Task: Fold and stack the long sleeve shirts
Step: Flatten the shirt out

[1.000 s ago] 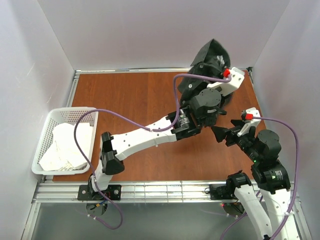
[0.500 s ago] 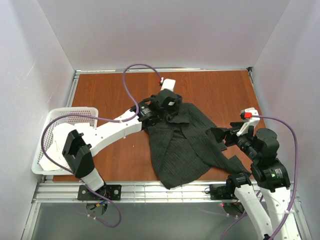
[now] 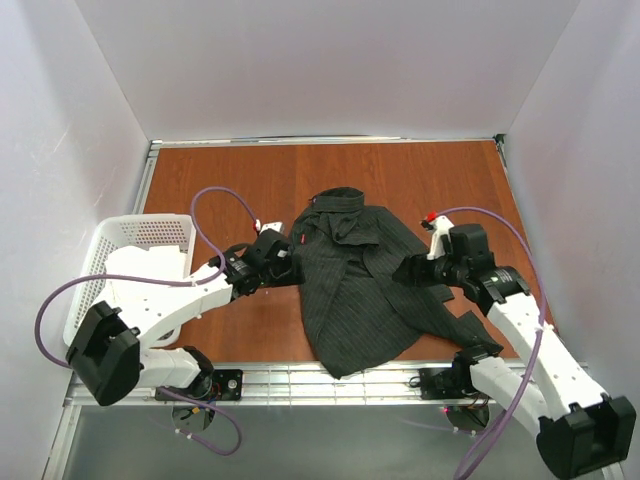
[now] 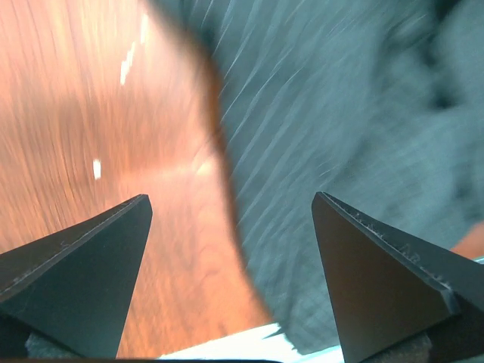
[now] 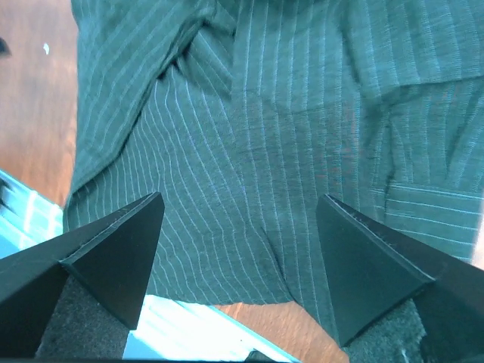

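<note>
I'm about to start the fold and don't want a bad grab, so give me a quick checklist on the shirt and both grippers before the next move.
1. Shirt on the table, collar toward the far side: ok.
2. Left gripper open and empty at the shirt's left edge: ok.
3. Right gripper open and empty over the fabric: ok.
4. Fabric flat: not ok, creased around the collar.
5. Hem on the wood: not ok, it overlaps the near rail.
6. Left sleeve laid out: cannot tell, hidden.

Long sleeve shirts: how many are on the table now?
1. The dark pinstriped shirt lies spread on the table, collar toward the far edge. The basket at left holds white cloth, maybe more shirts; cannot tell.
</note>
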Robot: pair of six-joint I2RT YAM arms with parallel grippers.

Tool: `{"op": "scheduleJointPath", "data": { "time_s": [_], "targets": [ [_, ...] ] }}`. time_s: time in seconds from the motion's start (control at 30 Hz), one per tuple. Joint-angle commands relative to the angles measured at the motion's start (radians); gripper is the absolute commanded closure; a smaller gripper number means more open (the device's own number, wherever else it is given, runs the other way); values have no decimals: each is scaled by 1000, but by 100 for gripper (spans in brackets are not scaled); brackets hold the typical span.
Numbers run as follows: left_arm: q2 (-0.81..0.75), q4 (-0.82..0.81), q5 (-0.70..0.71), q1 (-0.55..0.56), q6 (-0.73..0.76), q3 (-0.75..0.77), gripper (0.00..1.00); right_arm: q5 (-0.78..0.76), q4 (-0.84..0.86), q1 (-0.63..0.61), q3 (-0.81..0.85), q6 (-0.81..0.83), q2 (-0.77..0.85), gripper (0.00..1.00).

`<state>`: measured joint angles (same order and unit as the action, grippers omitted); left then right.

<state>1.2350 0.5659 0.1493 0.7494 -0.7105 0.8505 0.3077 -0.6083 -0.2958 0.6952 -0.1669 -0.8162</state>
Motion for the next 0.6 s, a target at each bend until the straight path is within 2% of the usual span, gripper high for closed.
{"op": "scheduleJointPath", "data": {
  "time_s": [0.0, 0.13, 0.27, 0.3, 0.43, 0.57],
  "targets": [
    [15, -69, -99, 1, -67, -42, 19, -73, 105, -101, 36, -17, -87, 23],
    [79, -47, -79, -10, -15, 16, 19, -192, 194, -201, 89, 7, -210, 24],
    [136, -28, -109, -92, 61, 87, 19, -272, 292, -235, 168, 76, -378, 23],
    [150, -24, -126, -114, 72, 99, 19, -272, 304, -239, 168, 93, -379, 23],
    [196, -20, -214, -211, 124, 169, 19, -263, 358, -249, 254, 142, -553, 23],
    [199, -37, -162, -258, 189, 188, 19, -286, 415, -247, 286, 164, -652, 23]
  ]
}}
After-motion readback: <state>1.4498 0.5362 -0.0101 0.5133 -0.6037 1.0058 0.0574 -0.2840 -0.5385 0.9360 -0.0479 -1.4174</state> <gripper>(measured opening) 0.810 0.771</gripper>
